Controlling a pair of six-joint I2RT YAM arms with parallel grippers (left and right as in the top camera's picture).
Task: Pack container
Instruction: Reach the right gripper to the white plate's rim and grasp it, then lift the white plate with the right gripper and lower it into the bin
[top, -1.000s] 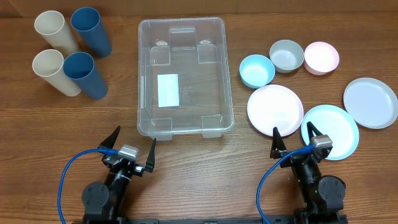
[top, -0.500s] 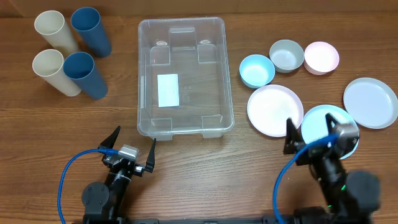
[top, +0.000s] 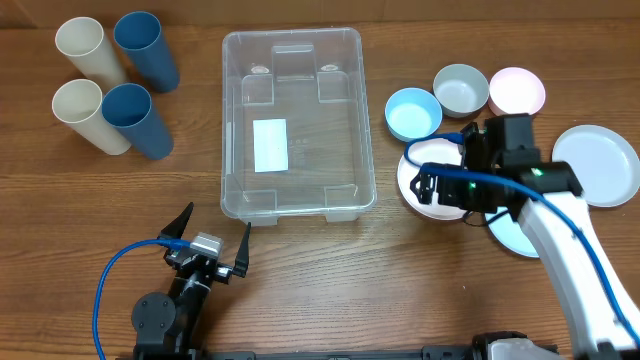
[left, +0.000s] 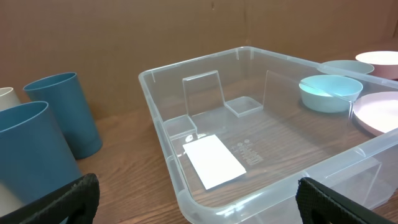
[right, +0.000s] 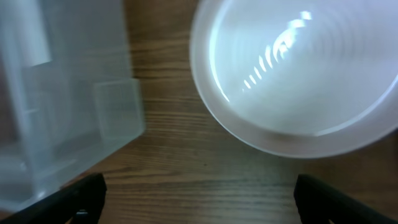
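The clear container (top: 228, 130), with a white label on its bottom, stands empty at the table's middle; it also shows in the left wrist view (left: 163, 121) and its near right corner in the right wrist view (right: 62, 124). My left gripper (top: 210, 232) is open and empty, just in front of the container's near left corner. My right gripper (top: 432, 190) is open and empty. It hovers over the near left edge of a pale pink plate (top: 430, 155), between that plate (right: 298, 74) and the container.
A light blue plate (top: 515, 238) lies partly under my right arm, and a white plate (top: 600, 165) at the far right. Blue (top: 412, 112), grey (top: 460, 90) and pink (top: 517, 92) bowls stand behind them. Two cream cups (top: 78, 45) and two blue cups (top: 135, 118) stand at the back left.
My right arm has lowered its gripper and swung forward and left, over the pale pink plate. My left arm has not moved.
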